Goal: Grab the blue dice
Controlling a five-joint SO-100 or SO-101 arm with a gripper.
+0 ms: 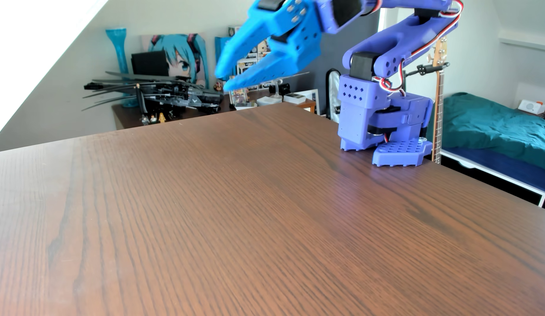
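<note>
Across the upper middle of the frame we see the bright blue fingers (pixel 225 80) held high above the tabletop (pixel 265 212), pointing down and to the left, slightly blurred. They stand moderately spread, wide at the root and narrowing toward the tips, and we see nothing between them. We cannot find the dice anywhere in this view; the brown wood-grain surface shows bare from the lower edge up to its far edge.

At the upper right the purple arm (pixel 417 33) folds back over its base (pixel 383 121), which sits at the right edge of the tabletop, with red, white and black wires looping along the joints.

Beyond the far edge, at the left of the frame, we see a dark model aircraft (pixel 174 94) on a lower desk, a turquoise vase (pixel 119 51) behind it, and an anime poster (pixel 180 57) on the wall. At the right of the frame lies a bed (pixel 493 127) with a teal cover, and a guitar neck (pixel 438 100) stands upright just behind the base.
</note>
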